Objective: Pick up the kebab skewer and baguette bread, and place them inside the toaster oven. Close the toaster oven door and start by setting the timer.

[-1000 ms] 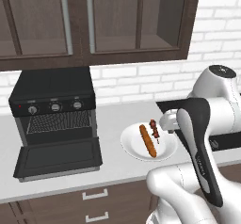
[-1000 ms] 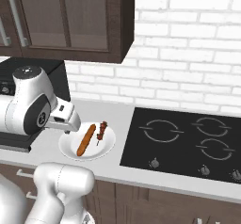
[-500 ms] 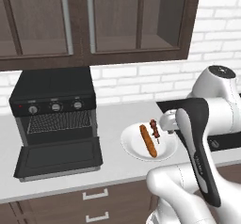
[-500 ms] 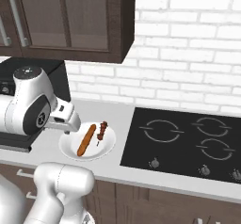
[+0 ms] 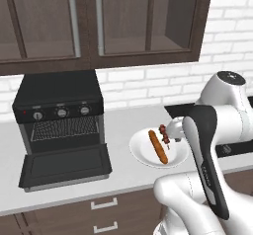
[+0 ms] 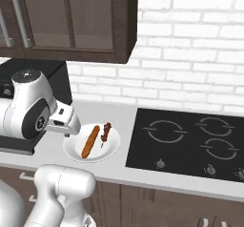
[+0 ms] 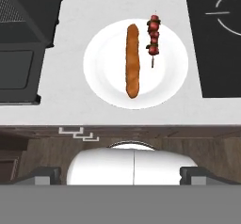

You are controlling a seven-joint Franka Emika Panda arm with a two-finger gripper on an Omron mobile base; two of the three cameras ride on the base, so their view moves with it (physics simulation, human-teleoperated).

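The gripper (image 7: 120, 180) is wide open and holds nothing. It hangs high over the counter (image 7: 117, 4), looking down. Below it, the bread (image 7: 132, 60) and skewer (image 7: 154, 36) lie side by side on a plate (image 7: 101, 72). The oven (image 5: 59, 110) waits nearby, its door (image 5: 66, 166) down, ready for food.

white brick wall (image 6: 200, 73), dark wood cabinets (image 5: 99, 21), grey counter (image 5: 128, 125)
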